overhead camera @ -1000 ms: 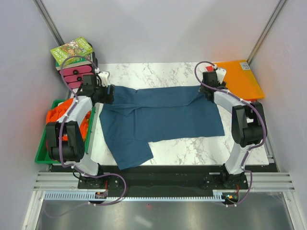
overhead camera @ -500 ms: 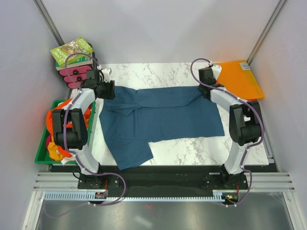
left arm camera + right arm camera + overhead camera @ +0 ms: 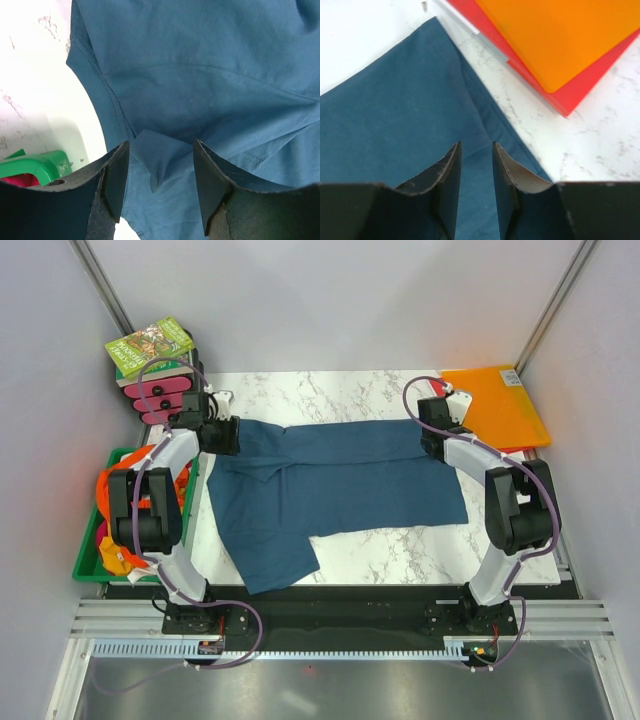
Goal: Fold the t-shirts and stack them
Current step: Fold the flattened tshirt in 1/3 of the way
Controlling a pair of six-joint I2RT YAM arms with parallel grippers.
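Both pincers have narrowed since the earlier frame, and the left arm is still over the green plastic bin [image 3: 92,575] at frame left, partly covering the crumpled orange t-shirts [image 3: 108,483] inside it. On the plain dark teal-blue cotton t-shirt [image 3: 340,485], spread mid-frame on the white marble table [image 3: 330,390], the left gripper [image 3: 160,165] hovers part open over its upper-left corner and the right gripper [image 3: 476,160] hovers part open near its upper-right corner.
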